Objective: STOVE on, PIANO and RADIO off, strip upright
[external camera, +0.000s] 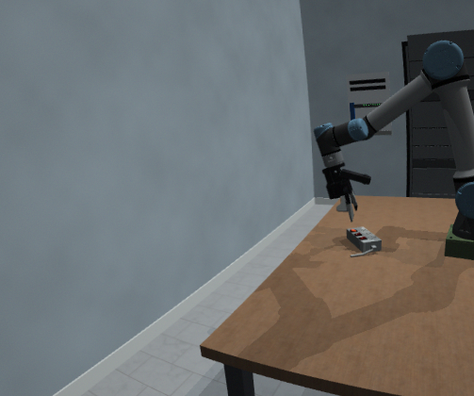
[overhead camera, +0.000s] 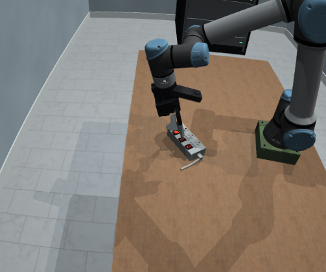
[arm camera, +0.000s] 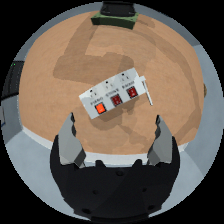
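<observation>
The grey power strip (overhead camera: 186,142) lies face up on the wooden table, with three red rocker switches in a row. It also shows in the exterior view (external camera: 363,239) and in the wrist view (arm camera: 114,96). In the wrist view the left switch (arm camera: 100,107) glows bright orange. The middle switch (arm camera: 115,100) and the right switch (arm camera: 131,93) look dark red. The labels above them are too small to read surely. My gripper (overhead camera: 177,127) is open and empty. It hangs just above the strip's far end, fingers pointing down (arm camera: 115,119).
A short grey cable stub (overhead camera: 192,163) sticks out of the strip's near end. The arm's green base (overhead camera: 277,142) stands on the table to the right. A dark server rack (overhead camera: 214,22) stands behind the table. The table's left edge is close to the strip.
</observation>
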